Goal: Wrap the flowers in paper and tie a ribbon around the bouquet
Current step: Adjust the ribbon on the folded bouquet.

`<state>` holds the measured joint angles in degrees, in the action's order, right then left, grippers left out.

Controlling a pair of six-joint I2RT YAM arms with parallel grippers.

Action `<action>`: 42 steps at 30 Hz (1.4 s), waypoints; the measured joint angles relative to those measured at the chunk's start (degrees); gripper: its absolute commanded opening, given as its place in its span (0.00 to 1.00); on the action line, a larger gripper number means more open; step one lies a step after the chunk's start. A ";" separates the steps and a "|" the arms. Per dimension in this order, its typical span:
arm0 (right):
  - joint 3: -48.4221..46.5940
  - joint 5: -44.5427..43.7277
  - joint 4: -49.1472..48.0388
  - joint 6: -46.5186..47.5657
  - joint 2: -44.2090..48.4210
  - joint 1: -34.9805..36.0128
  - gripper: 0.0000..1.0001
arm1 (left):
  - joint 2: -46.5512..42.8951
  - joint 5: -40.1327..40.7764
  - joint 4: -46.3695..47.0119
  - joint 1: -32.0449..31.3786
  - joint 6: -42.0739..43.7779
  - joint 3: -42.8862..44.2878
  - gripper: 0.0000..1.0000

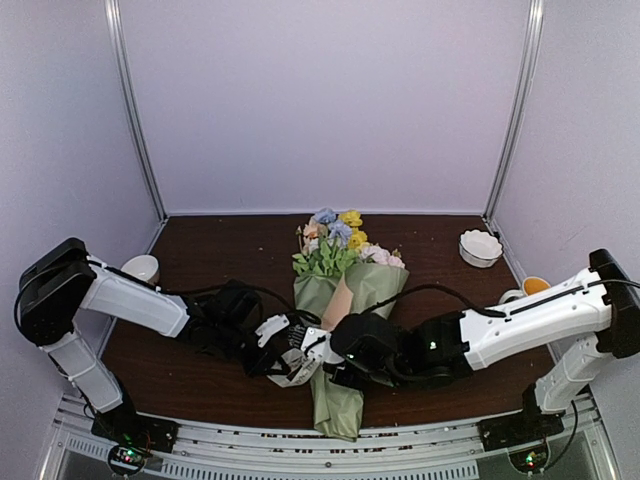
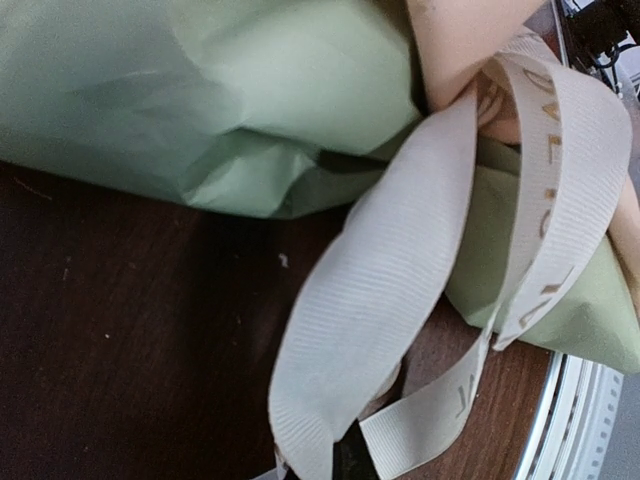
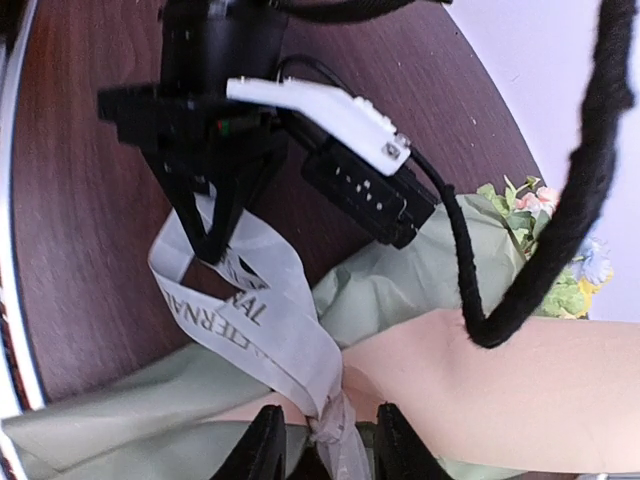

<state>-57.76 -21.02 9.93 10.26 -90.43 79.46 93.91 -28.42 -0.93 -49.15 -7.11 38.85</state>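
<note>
Cream ribbon (image 3: pixel 250 300) is pinched in my left jaws; my right jaws stand apart astride its knot on the bouquet (image 1: pixel 370 285).

The only lettering is on the cream ribbon (image 3: pixel 270 330), which crosses the bouquet (image 1: pixel 340 300) at the near middle of the bench (image 1: pixel 200 240). In the right wrist view, dark capitals printed along it read roughly "ETERNAL". A second line beside it is too broken to read. In the left wrist view the ribbon (image 2: pixel 380 290) carries pale tan capitals running along its loop, seen slantwise and not legible as words.
</note>
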 measured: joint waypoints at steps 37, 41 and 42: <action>-6.54 -10.67 4.96 13.03 -11.72 1.60 0.18 | 1.25 -1.16 1.09 0.00 0.39 0.00 0.00; -6.56 -11.21 4.81 13.05 -11.72 1.29 0.17 | 1.25 -1.20 1.11 0.00 0.39 0.00 0.00; -6.56 -11.41 4.81 12.96 -11.72 1.27 0.16 | 1.25 -1.20 1.11 0.00 0.39 0.00 0.00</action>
<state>-64.31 -32.42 14.74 23.22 -102.15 80.73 95.15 -29.63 0.19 -49.15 -6.72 38.85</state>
